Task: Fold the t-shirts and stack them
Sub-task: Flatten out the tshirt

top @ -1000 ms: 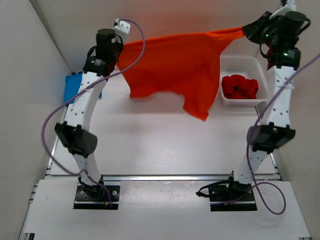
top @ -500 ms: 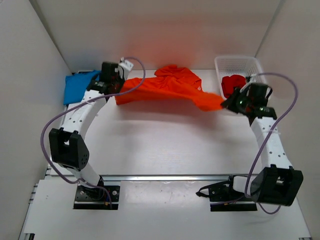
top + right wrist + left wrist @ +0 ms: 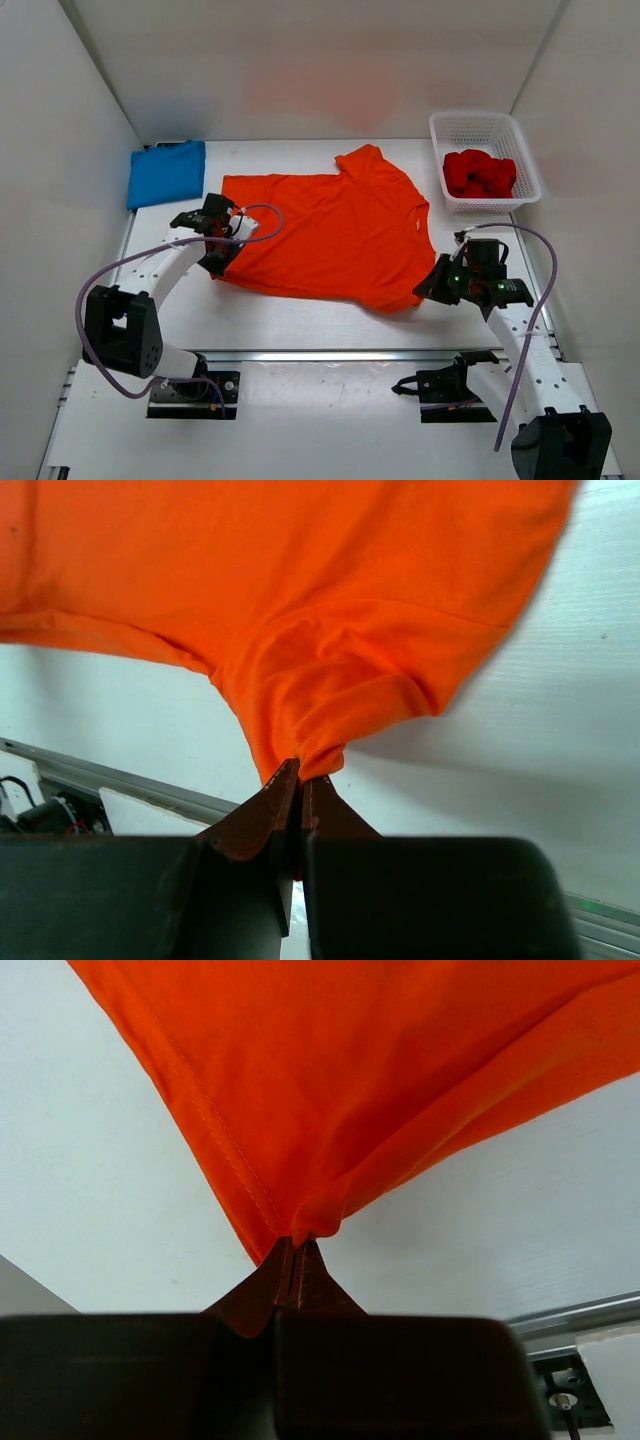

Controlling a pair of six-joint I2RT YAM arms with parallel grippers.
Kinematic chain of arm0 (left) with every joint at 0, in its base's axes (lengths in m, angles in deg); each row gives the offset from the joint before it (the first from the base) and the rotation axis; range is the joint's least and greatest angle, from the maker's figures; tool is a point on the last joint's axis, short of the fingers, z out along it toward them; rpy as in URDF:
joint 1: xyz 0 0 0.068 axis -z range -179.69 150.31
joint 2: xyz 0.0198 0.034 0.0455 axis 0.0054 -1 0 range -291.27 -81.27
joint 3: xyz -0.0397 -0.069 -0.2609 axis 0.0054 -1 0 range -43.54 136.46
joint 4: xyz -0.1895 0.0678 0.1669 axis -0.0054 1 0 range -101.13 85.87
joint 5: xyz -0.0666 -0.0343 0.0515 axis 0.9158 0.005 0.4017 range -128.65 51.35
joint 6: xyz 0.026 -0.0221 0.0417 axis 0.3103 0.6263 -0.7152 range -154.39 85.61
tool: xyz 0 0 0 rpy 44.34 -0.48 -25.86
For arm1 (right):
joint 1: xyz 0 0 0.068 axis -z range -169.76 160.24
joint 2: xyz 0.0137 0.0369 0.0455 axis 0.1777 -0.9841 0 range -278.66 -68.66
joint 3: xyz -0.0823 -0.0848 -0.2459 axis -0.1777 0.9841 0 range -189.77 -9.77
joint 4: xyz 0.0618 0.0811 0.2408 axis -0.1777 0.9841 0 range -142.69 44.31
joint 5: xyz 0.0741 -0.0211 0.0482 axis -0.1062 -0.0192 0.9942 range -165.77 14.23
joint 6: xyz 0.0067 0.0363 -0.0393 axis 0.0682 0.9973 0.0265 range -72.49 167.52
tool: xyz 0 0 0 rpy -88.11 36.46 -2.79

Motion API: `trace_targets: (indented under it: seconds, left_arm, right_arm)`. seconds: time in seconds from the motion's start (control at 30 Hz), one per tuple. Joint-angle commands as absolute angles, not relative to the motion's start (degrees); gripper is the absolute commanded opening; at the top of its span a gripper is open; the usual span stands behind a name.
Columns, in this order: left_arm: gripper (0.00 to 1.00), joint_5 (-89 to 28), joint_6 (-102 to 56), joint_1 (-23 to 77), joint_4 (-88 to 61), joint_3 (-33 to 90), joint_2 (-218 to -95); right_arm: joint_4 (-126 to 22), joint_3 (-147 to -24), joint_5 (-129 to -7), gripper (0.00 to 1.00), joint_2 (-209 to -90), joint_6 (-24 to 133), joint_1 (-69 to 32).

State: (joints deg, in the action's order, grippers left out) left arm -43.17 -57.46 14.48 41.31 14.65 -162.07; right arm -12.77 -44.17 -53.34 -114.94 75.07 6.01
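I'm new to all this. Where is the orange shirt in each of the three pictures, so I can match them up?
Top view: the orange shirt lies spread flat in the middle of the picture.
Left wrist view: it fills the top, narrowing to a pinched corner at bottom centre.
Right wrist view: it fills the top, again pinched at bottom centre.
Shared landmark: the white table under the shirt.

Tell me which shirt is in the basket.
The red shirt, crumpled in the white basket; the orange shirt lies spread out, the blue shirt folded.
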Motion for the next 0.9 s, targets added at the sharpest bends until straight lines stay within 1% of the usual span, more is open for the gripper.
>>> trace_targets:
  seconds: [0.0, 0.17, 0.27, 0.33, 0.43, 0.5, 0.67, 0.7, 0.77, 0.87]
  left_arm:
    - [0.00, -43.9, -56.3, 14.1, 41.5, 12.8, -161.1]
    - [0.00, -46.1, -58.1, 12.5, 45.3, 12.3, -159.6]
    - [0.00, -45.2, -59.3, 11.7, 49.2, 12.3, -157.5]
    - [0.00, -46.8, -59.9, 11.8, 50.7, 10.6, -155.3]
    - [0.00, -49.2, -59.3, 11.3, 47.7, 5.6, -153.5]
    - [0.00, -49.3, -58.6, 11.3, 46.0, 3.2, -153.7]
    - [0.00, -50.2, -58.1, 11.1, 43.2, 4.4, -154.5]
    - [0.00, -50.7, -57.9, 11.6, 42.1, 5.4, -154.8]
    - [0.00, -51.7, -57.9, 12.3, 40.7, 6.8, -155.8]
    - [0.00, -52.7, -56.8, 11.9, 38.4, 9.8, -158.2]
  right_arm:
    - [-15.3, -44.1, -49.8, 0.00, -115.1, 76.2, 7.1]
    - [-11.8, -45.1, -50.6, 0.00, -115.9, 74.7, 6.2]
    - [-4.6, -46.5, -50.8, 0.00, -112.7, 71.7, 8.6]
    - [1.0, -47.7, -50.9, 0.00, -111.4, 69.1, 10.1]
    - [2.9, -48.0, -50.5, 0.00, -111.3, 66.2, 12.8]
    - [0.2, -48.0, -49.2, 0.00, -112.2, 67.2, 11.6]
    - [-10.3, -52.0, -51.2, 0.00, -120.1, 68.0, 7.7]
    - [-13.6, -53.3, -51.0, 0.00, -124.4, 67.5, 7.0]
    - [-20.1, -56.1, -49.3, 0.00, -129.1, 65.9, 7.2]
    - [-24.7, -61.9, -49.8, 0.00, -138.3, 62.2, 7.3]
